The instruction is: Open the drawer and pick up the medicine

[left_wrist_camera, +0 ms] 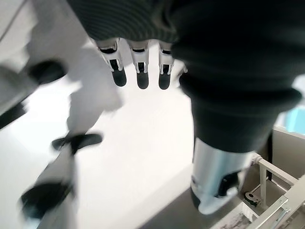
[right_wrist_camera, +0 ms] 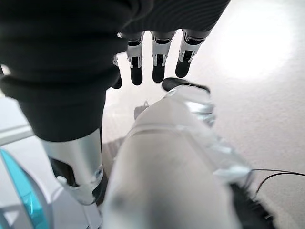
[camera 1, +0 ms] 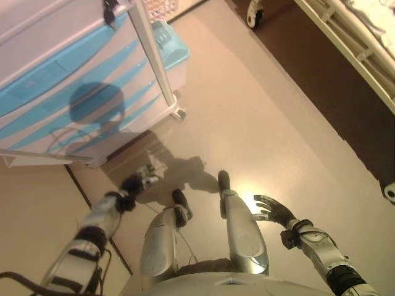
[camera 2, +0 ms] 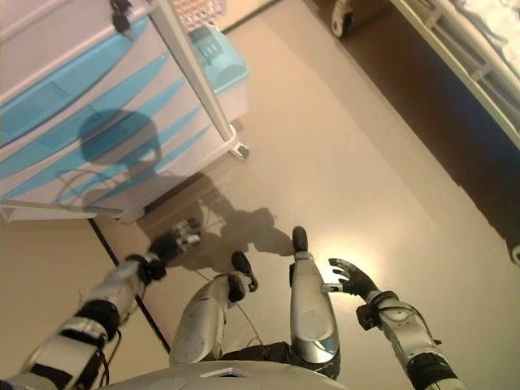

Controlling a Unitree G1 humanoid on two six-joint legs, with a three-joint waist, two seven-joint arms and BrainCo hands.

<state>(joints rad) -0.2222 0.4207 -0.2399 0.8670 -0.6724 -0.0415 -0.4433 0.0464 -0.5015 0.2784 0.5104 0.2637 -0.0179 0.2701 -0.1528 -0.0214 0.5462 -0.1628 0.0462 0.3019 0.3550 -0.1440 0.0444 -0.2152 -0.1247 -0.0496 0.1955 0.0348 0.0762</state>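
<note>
A white cart with blue drawer fronts (camera 1: 68, 92) stands at the upper left, its drawers all closed. No medicine shows in any view. My left hand (camera 1: 141, 182) hangs well above the floor, seen just below the cart's bottom edge, fingers relaxed and holding nothing; its fingers (left_wrist_camera: 138, 71) show straight in the left wrist view. My right hand (camera 1: 273, 208) hovers over the floor at the lower right, far from the cart, fingers spread and empty; they (right_wrist_camera: 159, 59) show straight in the right wrist view.
A white upright post (camera 1: 154, 58) runs down the cart's right side to a caster (camera 1: 179, 113). A blue bin (camera 1: 170, 46) sits behind it. A bed frame (camera 1: 345, 43) with a wheel (camera 1: 254, 15) lines the upper right. Beige floor (camera 1: 271, 123) lies between.
</note>
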